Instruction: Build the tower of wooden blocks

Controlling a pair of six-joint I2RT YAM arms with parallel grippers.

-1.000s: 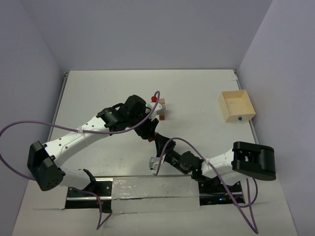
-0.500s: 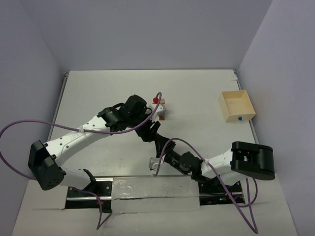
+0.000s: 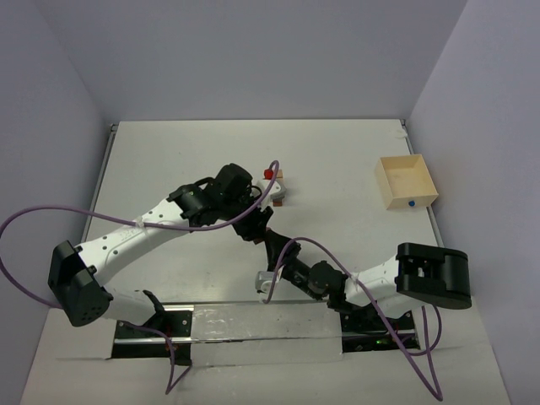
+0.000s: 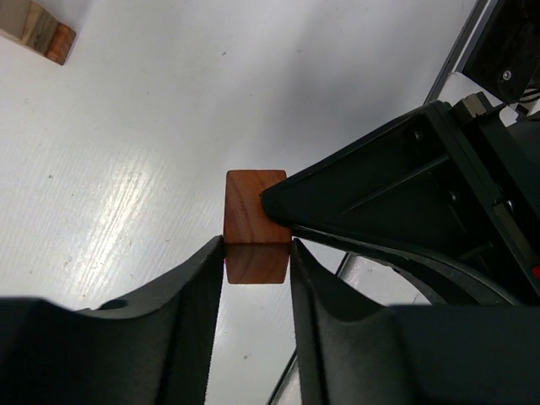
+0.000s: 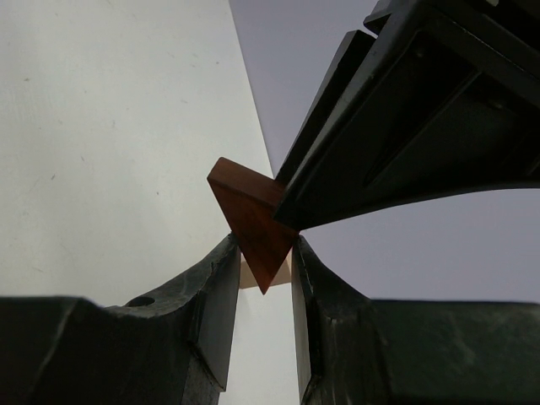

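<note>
Left end effector [image 4: 256, 245] and right end effector [image 5: 260, 245] meet over the white tabletop [image 3: 169, 160], just in front of the tower [image 3: 278, 192] and slightly to its left, both on one reddish-brown triangular wedge [image 4: 256, 221]. The left wrist view shows the left fingers [image 4: 202, 287] pressed against the wedge's two sides. One dark fingertip of the right arm touches its right edge. From the right wrist, the right fingers [image 5: 215, 287] are clamped on the wedge's lower point. Its broad upper corner is tucked under the left arm's black finger housing. The wedge is held clear of the tabletop, between the two arms.

The tower stands as a narrow column of tan and reddish-brown cubes near the middle of the tabletop, apart from both end effectors. In the overhead view the wedge itself is only partly hidden where the arms cross in front of the tower.

A pale wooden box [image 3: 407, 181] with a blue dot on its near wall sits well to the right of the tower, by the tabletop's right edge. A tan piece with a reddish-brown end [image 4: 38, 29] lies at the upper left corner of the left wrist view. Whether it belongs to the tower cannot be told.
</note>
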